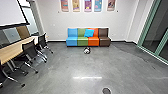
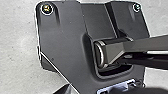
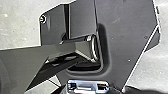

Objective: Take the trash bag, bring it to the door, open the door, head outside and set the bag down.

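On the grey floor (image 1: 75,63), just in front of the coloured sofa, sits a small white and black object (image 1: 86,50); whether it is the trash bag, I cannot tell. Glass panels in green frames (image 1: 147,27) stand at the right of the head view; which part is a door is unclear. At the lower edge of the left wrist view, dark parts belong to my left gripper (image 2: 100,91), its state unclear. Similar dark parts of my right gripper (image 3: 97,91) edge into the right wrist view, and its state is just as unclear.
A sofa (image 1: 82,41) in blue, green, orange and brown, with a blue cushion (image 1: 89,32), stands against the far wall. Along the left are a wooden table (image 1: 15,50) and several black wheeled chairs (image 1: 29,50). A dark round floor patch (image 1: 106,90) lies close ahead.
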### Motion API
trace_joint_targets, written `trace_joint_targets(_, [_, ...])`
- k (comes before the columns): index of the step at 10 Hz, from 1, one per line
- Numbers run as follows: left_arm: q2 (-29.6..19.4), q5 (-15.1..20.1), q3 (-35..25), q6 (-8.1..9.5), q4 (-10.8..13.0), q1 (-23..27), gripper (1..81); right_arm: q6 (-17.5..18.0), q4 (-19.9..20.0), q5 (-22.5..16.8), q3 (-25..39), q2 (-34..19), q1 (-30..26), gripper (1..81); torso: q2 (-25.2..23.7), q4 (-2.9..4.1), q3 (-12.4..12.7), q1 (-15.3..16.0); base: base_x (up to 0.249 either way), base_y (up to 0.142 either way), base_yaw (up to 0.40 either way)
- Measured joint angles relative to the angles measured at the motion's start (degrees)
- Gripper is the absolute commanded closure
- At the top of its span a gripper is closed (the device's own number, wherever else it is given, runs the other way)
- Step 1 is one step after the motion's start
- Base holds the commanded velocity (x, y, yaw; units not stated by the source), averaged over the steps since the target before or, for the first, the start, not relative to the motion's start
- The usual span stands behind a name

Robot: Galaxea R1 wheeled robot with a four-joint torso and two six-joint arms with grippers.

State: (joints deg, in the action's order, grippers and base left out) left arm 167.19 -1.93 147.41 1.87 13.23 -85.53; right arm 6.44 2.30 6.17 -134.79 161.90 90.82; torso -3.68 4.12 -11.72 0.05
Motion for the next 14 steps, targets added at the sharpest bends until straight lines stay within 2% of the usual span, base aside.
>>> trace_joint_targets(6, [0.1, 0.0, 0.0, 0.02, 0.0, 0.0, 1.0, 0.0, 0.0, 0.3, 0.1, -0.2, 0.0, 1.0, 0.0, 0.0, 0.0, 0.0, 0.158, 0.0, 0.0])
trace_joint_targets(12, [0.1, 0.0, 0.0, 0.17, 0.0, 0.0, 1.0, 0.0, 0.0, 0.0, 0.2, -0.3, -0.3, 1.0, 0.0, 0.0, 0.0, 0.0, 0.155, 0.075, 0.0])
trace_joint_targets(14, [0.1, 0.0, 0.0, 0.17, 0.0, 0.1, 1.0, 0.0, 0.0, 0.0, 0.2, -0.2, -0.4, 1.0, 0.0, 0.0, 0.0, 0.0, 0.155, 0.0, 0.0])
